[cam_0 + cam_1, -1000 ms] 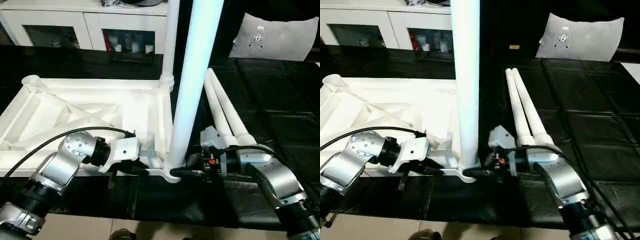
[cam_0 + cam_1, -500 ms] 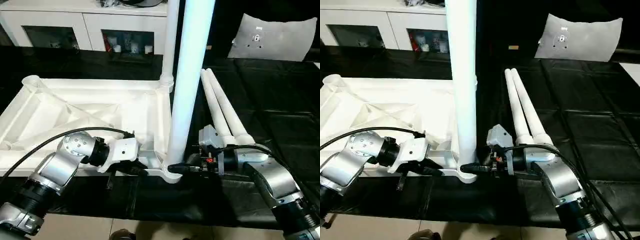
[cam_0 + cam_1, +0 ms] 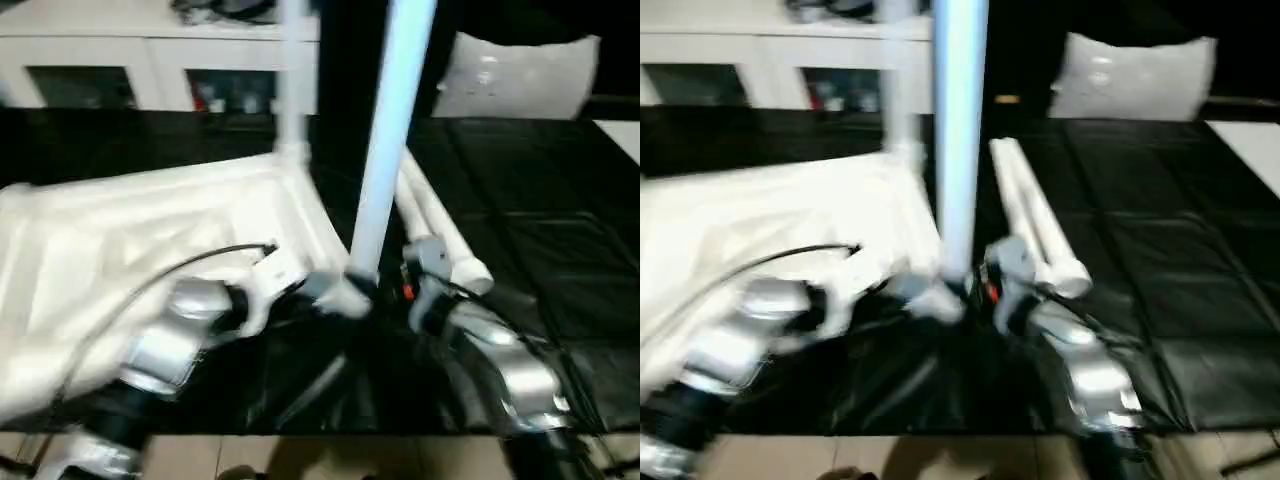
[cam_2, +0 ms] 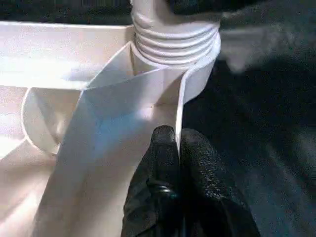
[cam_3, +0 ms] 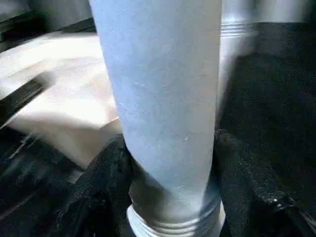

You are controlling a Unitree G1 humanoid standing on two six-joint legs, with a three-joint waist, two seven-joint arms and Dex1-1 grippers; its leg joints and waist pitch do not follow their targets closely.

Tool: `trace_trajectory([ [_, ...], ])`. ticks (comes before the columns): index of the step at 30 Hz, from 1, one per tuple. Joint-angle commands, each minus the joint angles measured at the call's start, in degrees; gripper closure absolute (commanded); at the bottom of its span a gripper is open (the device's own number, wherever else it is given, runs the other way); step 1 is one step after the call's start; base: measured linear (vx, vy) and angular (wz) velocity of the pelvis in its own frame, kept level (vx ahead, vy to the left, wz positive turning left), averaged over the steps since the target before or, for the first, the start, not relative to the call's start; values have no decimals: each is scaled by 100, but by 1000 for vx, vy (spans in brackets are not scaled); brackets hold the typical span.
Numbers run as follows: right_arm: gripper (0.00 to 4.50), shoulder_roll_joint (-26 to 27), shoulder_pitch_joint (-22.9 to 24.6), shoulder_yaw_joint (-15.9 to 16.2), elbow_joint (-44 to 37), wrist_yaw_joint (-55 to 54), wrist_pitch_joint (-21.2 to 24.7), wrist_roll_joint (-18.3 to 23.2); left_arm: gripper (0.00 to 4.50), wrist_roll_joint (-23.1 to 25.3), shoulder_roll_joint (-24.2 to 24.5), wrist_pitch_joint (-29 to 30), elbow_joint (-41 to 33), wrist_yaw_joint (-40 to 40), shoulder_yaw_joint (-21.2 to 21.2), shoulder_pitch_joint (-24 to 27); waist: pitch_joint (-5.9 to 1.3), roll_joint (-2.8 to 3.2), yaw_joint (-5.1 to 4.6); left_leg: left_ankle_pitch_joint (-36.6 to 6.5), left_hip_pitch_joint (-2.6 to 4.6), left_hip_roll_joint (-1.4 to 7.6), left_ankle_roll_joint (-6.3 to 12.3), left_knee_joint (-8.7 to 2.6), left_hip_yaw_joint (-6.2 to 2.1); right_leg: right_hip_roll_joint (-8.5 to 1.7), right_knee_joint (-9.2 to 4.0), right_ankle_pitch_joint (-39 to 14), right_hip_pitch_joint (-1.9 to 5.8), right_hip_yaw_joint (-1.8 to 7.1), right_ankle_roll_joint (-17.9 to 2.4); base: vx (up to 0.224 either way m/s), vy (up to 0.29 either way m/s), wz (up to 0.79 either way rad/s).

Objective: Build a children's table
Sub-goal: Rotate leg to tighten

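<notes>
One white plastic rectangular table top (image 3: 150,230), ribbed underside up, at centre-left of head views on black quilted mat (image 3: 540,240). Four long tapered round white legs in all: 2 upright, 2 lying. Upright no. 1, near leg (image 3: 392,140), up the middle of frame in front corner socket (image 4: 173,59), ribbed collar visible at its base in both wrist views. Upright no. 2, far leg (image 3: 292,80), blurred, at rear corner of the top, upper centre. 2 loose legs (image 3: 440,225) side by side on mat, just right of near leg, touching each other. Two grippers, one per arm. Left gripper (image 4: 176,148) black fingers pinched narrow on thin rim wall of table top, just beside front socket. Right gripper (image 5: 168,168) fingers (image 5: 106,168) on both sides of near leg's lower end, pressed to it, holding it above collar. One white cabinet w/ glass doors (image 3: 150,70) upper left; one pale grey cushion-like piece (image 3: 520,75) upper right. No readable writing; frames too smeared for labels.
</notes>
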Motion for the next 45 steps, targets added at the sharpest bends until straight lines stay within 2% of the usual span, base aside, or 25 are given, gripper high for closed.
trace_trajectory([
  [1,241,480,123,686,278,169,444,254,450,11,-314,64,-194,868,282,-245,-235,-4,1,-1813,3,202,-113,-495,-160,-481,-639,-2579,126,298,-697,0,0,0],
  [3,241,1039,-229,451,806,-605,409,180,450,208,-769,346,-223,1521,421,-382,-256,-38,-41,-1717,7,210,-70,-487,-139,-471,-618,-2296,116,312,-788,0,0,0],
  [4,241,1365,-477,277,1168,-1127,356,82,450,342,-968,472,-234,1831,430,-462,-246,-14,-64,-1667,-16,202,-92,-496,-151,-470,-615,-2251,129,294,-834,0,0,0],
  [7,241,1678,-710,134,1519,-1604,222,-121,450,446,-1113,683,-353,2008,371,-494,-263,-14,-101,-1586,-26,202,-94,-500,-155,-459,-602,-1963,138,294,-816,0,0,0],
  [8,241,1759,-770,117,1613,-1616,84,-126,450,476,-1072,713,-418,1944,304,-477,-298,-2,-92,-1520,-6,211,-74,-483,-140,-460,-587,-1717,140,305,-853,0,0,0],
  [9,241,1777,-781,113,1632,-1602,41,-115,450,479,-1058,718,-434,1927,288,-468,-301,-13,-100,-1455,-20,214,-64,-482,-138,-455,-567,-1557,147,309,-879,0,0,0],
  [11,241,1780,-798,131,1660,-1634,-195,-183,450,520,-851,703,-494,1803,144,-397,-358,3,-74,-998,-23,213,34,-444,-115,-447,-490,-693,183,314,-1012,57,-6,2],
  [12,241,1779,-798,132,1660,-1636,-198,-185,450,522,-847,702,-495,1801,141,-396,-365,1,-76,-852,-43,207,66,-438,-112,-440,-461,-451,204,310,-1056,56,-12,2],
  [13,189,1747,-783,121,1630,-1616,-290,-244,450,513,-755,687,-507,1712,133,-353,-386,11,-57,-498,-51,199,158,-411,-98,-432,-403,140,231,304,-1183,0,0,0],
  [15,176,1657,-734,58,1555,-1485,-441,-281,450,487,-569,633,-515,1538,144,-272,-401,22,-54,-380,-67,197,213,-402,-97,-431,-381,334,251,293,-1235,0,0,0],
  [16,171,1595,-700,37,1500,-1412,-508,-282,450,459,-472,598,-518,1435,143,-236,-396,5,-54,-378,-82,194,261,-400,-92,-437,-384,360,261,290,-1250,0,0,0],
  [17,160,1577,-691,31,1486,-1391,-528,-282,450,451,-443,589,-519,1406,142,-226,-394,31,-47,-404,-75,194,265,-398,-93,-438,-387,323,256,289,-1259,0,0,0],
  [18,148,1464,-617,12,1335,-1193,-576,-202,450,434,-293,451,-483,1268,144,-202,-409,10,-55,-382,-73,196,273,-389,-88,-434,-381,352,270,296,-1286,0,0,0],
  [20,133,1307,-524,-14,1159,-960,-644,-113,450,377,-114,329,-440,1087,153,-176,-406,38,-29,-436,-60,202,310,-383,-83,-426,-383,369,255,295,-1296,0,0,0],
  [22,105,945,-367,5,831,-511,-637,-4,450,273,146,98,-289,766,169,-184,-390,23,-8,-575,-44,208,288,-395,-79,-413,-414,137,254,293,-1276,0,0,0],
  [25,86,551,-217,61,511,-35,-588,73,450,180,378,-87,-130,446,162,-203,-387,46,8,-754,-27,228,192,-407,-78,-419,-413,-93,231,299,-1271,0,0,0],
  [26,73,426,-173,62,411,125,-569,107,450,155,450,-179,-67,331,143,-222,-386,9,31,-760,-27,222,205,-401,-74,-424,-419,-158,235,305,-1270,0,0,0],
  [28,64,-133,-44,62,61,792,-479,242,450,67,787,-702,218,-287,22,-313,-387,34,69,-725,-37,201,240,-394,-81,-415,-437,-241,247,302,-1195,0,0,0],
  [30,47,-655,8,141,-145,1373,-410,311,450,-25,1086,-1282,459,-936,-118,-374,-397,31,124,-777,-15,219,239,-390,-81,-421,-431,-284,236,307,-1115,0,0,0],
  [32,29,-951,-5,229,-193,1740,-390,337,450,-68,1275,-1599,602,-1370,-236,-407,-386,18,127,-838,-5,225,210,-393,-65,-429,-426,-334,206,313,-1186,0,0,0],
  [34,15,-1222,-34,334,-206,2103,-393,354,450,-155,1427,-1790,665,-1793,-329,-428,-394,7,154,-879,-19,221,202,-389,-72,-448,-427,-503,231,314,-1192,0,0,0],
  [39,7,-1457,-103,498,-185,2444,-361,381,450,-177,1607,-2091,846,-2296,-519,-539,-398,25,244,-863,11,249,183,-388,-68,-455,-404,-450,192,306,-1319,0,0,0],
  [44,7,-1353,-112,701,-124,2349,-485,203,450,-185,1627,-2388,1045,-2593,-605,-627,-433,-7,276,-860,0,245,99,-386,-75,-474,-393,-521,225,300,-1272,0,0,0],
  [45,7,-1334,-100,757,-122,2352,-500,178,450,-216,1632,-2383,1015,-2676,-620,-621,-415,3,270,-846,-10,241,94,-387,-74,-474,-391,-508,214,303,-1270,0,0,0],
])
